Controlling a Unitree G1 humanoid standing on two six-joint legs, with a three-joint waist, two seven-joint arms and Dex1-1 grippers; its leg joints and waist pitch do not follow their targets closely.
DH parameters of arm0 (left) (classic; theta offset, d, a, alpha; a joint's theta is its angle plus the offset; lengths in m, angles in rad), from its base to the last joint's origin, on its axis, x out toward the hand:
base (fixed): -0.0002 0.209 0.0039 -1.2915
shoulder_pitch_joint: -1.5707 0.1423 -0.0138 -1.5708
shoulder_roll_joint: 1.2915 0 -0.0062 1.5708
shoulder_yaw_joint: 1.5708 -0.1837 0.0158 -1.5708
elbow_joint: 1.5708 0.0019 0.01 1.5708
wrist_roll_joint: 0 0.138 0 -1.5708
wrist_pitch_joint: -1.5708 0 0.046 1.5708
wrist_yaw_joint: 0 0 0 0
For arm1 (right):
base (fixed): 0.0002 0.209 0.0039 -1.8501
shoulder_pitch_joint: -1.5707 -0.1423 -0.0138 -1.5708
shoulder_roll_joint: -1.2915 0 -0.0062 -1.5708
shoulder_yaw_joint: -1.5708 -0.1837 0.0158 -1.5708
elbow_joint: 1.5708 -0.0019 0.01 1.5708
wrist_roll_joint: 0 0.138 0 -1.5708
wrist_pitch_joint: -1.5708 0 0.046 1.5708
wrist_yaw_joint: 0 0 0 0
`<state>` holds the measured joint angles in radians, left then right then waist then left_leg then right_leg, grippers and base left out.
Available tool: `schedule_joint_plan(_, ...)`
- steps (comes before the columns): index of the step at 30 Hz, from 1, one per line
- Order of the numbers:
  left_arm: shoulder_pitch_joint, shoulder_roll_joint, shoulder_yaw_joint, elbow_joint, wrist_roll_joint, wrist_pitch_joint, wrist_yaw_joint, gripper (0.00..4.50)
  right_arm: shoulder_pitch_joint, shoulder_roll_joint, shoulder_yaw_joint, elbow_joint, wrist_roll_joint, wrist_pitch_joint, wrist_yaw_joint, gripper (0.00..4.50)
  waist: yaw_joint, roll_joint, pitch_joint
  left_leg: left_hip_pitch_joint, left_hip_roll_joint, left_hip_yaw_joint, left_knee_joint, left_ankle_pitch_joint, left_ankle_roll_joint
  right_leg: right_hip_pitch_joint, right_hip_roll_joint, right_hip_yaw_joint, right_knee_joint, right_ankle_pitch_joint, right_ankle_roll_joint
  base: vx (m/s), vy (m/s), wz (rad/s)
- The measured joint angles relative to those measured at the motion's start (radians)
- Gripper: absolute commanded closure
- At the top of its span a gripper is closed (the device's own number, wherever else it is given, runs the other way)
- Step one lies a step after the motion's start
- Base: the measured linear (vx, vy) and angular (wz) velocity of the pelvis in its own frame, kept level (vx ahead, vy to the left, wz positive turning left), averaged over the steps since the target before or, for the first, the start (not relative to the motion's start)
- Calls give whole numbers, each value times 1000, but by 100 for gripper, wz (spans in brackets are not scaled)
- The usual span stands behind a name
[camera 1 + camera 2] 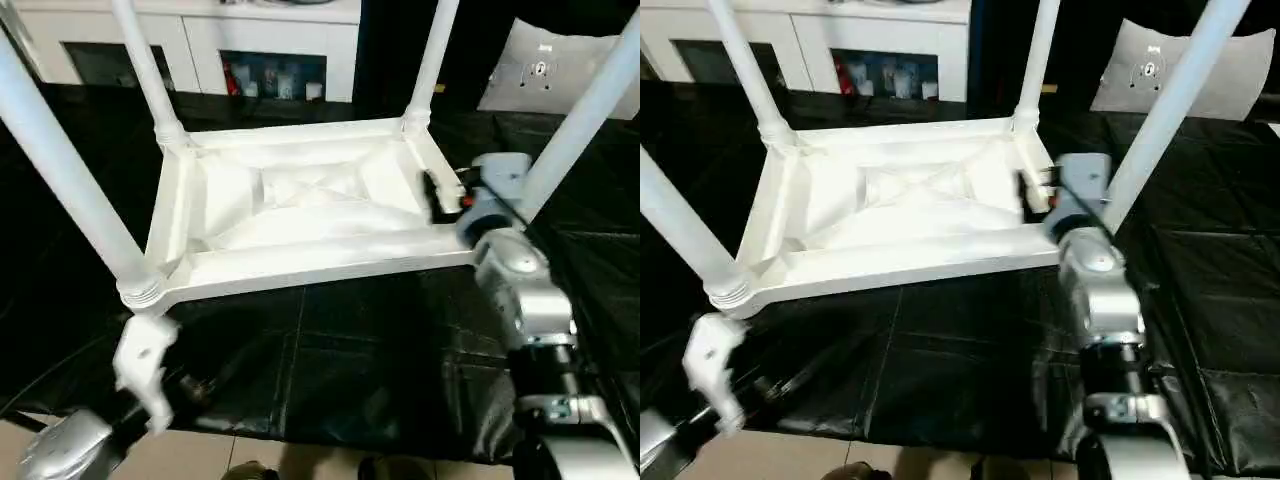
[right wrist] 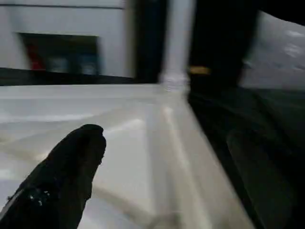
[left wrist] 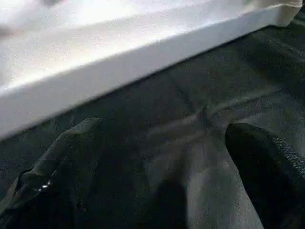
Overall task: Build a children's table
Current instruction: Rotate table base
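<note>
Children's table point(image 1: 300, 215) upside down on the black-covered surface point(image 1: 330, 370), four legs up. Right pincer point(image 1: 432, 195) spread wide, over its right rim. Left pincer point(image 3: 162, 143) spread wide, empty, just below its near edge.

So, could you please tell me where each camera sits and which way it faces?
Left and right eye views: on the head, looking down at the upturned table top with its legs; silver forearms show.
Left wrist view: looks past open black fingers at the black mat and the top's edge.
Right wrist view: looks over one finger across the ribbed underside.
Shared: the table top.
</note>
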<state>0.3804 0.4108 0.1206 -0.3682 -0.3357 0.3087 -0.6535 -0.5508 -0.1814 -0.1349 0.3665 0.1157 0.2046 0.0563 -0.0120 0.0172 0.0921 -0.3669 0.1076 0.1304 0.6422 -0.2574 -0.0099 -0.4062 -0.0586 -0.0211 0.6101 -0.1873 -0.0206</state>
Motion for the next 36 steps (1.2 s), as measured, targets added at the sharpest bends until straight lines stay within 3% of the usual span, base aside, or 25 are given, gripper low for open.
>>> schedule_joint_plan(6, 93, 95, 183, 150, -51, -75, -104, 3, -22, -71, -65, 100, -1, -57, -72, 0, 27, -7, 1, 0, 1, 2, -1, -1, -2, 0, 0, -1, -1, -1, 1, 0, 0, 0)
schedule_joint_plan(9, 95, 110, 258, 190, -79, -100, -134, 3, -28, -124, -100, 155, -12, -90, -93, 0, 41, -12, 1, 1, 4, 11, -1, -3, -5, 0, -1, 3, -1, -1, 1, 0, 0, 0)
schedule_joint_plan(13, 56, 160, 310, 149, -153, -55, -148, 3, -30, -179, -126, 183, -16, -125, -78, 0, 45, -16, 0, 4, 8, 22, -1, -2, -4, 0, -1, 6, 0, 0, 0, 0, 0, 0)
schedule_joint_plan(16, 0, 165, 302, 72, -229, 5, -150, 3, 23, -171, -99, 73, -3, -113, 19, 0, 39, -18, 0, 7, 13, 27, -1, -2, -4, 1, -1, 6, 1, 0, 0, 0, 0, 0)
schedule_joint_plan(19, -43, 166, 275, 38, -273, 41, -151, 3, 117, -163, -50, -63, 51, -52, 149, 0, 23, -20, 0, 9, 15, 30, -5, -2, -5, 1, 0, 6, 1, 0, 0, 0, 0, 0)
schedule_joint_plan(20, -56, 167, 268, 31, -285, 48, -151, 3, 162, -168, -34, -125, 85, -18, 198, 0, 22, -21, 0, 9, 15, 30, -7, -1, -5, 1, 0, 6, 1, 0, 1, 0, 0, 0)
schedule_joint_plan(21, -92, 168, 250, 27, -301, 61, -156, 3, 259, -194, -2, -244, 136, 46, 255, 0, 25, -23, 1, 10, 16, 30, -9, -1, -5, 2, 1, 6, 0, -1, 3, 0, 0, 0)
schedule_joint_plan(23, -116, 169, 239, 20, -308, 68, -159, 3, 341, -198, 63, -339, 182, 116, 297, 0, 23, -23, 2, 15, 19, 33, -10, -1, -6, 3, 2, 6, 0, -3, 5, 0, 0, 0)
schedule_joint_plan(29, -223, 169, 189, 18, -340, 117, -161, 3, 528, -272, 75, -593, 220, 290, 319, 0, 15, -30, 6, 18, 19, 36, -16, 0, -10, 3, 2, 7, 0, -3, 6, 0, 0, 0)
schedule_joint_plan(32, -281, 158, 153, 18, -349, 139, -159, 3, 588, -301, 69, -675, 227, 373, 324, 0, 15, -31, 7, 18, 19, 36, -18, 1, -12, 3, 2, 7, -1, -4, 6, 0, 0, 0)
schedule_joint_plan(36, -344, 139, 108, 39, -335, 129, -151, 3, 603, -331, 65, -701, 221, 433, 313, 0, 12, -31, 7, 18, 19, 37, -20, 3, -14, 3, 2, 7, 0, -4, 6, 0, 0, 0)
